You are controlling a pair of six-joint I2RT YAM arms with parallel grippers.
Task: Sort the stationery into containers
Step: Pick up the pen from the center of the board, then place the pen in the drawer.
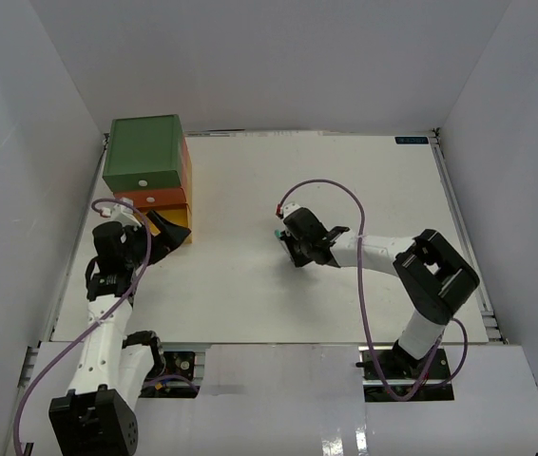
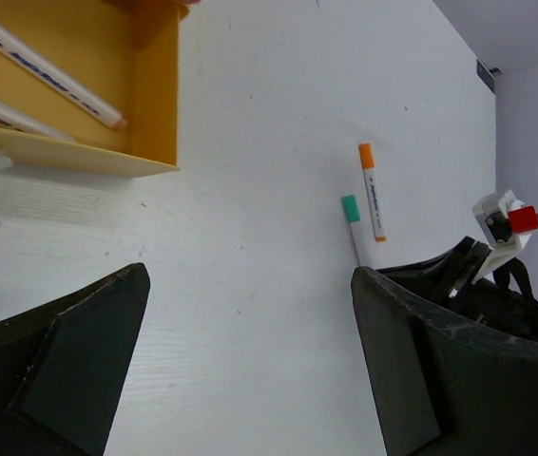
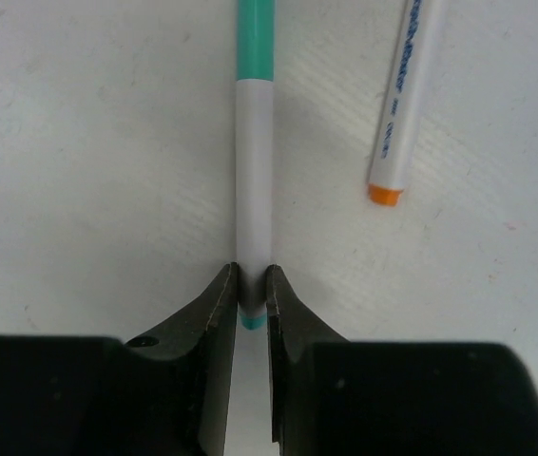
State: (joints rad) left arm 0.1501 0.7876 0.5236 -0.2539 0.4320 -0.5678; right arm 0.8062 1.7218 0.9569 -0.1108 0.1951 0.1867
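My right gripper (image 3: 253, 285) is shut on the near end of a white pen with a teal cap (image 3: 253, 171) that lies on the table. An orange-tipped pen (image 3: 397, 104) lies free just to its right. In the left wrist view both pens show side by side, the teal one (image 2: 353, 223) and the orange one (image 2: 372, 190). The containers (image 1: 145, 161) stand stacked at the back left, green on top. The yellow bottom drawer (image 2: 155, 104) is pulled out, with two pens (image 2: 50, 71) inside. My left gripper (image 2: 250, 351) hovers open and empty in front of that drawer.
White walls enclose the table on three sides. A purple cable (image 1: 345, 195) loops above the right arm. The right arm's wrist (image 2: 497, 228) shows at the right of the left wrist view.
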